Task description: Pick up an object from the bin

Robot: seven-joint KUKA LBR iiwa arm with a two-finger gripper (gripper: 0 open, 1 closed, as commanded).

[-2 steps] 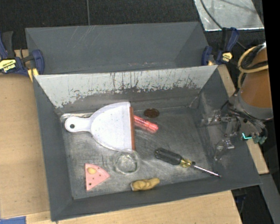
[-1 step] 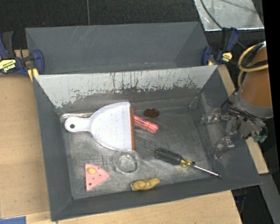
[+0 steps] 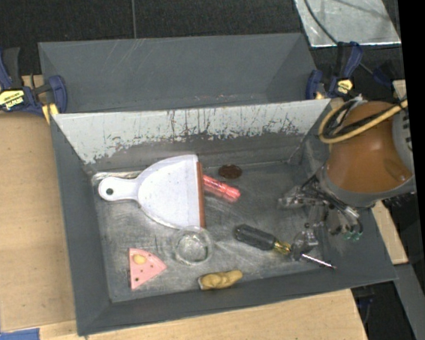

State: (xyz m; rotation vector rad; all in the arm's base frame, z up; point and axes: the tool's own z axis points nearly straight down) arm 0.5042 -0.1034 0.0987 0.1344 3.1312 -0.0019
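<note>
Hovering at four o'clock, my pincer (image 3: 309, 231) (apart or together, I cannot tell) hangs just right of the dark cylinder (image 3: 256, 237), perhaps a marker.

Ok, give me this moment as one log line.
pincer: low at view's right of bin | nearest: dark gold-tipped cylinder, beside it | farther: white dustpan, clear cup, pink wedge

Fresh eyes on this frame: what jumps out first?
The white dustpan dominates the middle-left of the bin, with a pink cylinder beside its right edge. At the right, the gripper hangs low under the arm's orange cover, next to a dark cylinder with a gold tip. A pink dotted wedge lies front-left.
</note>
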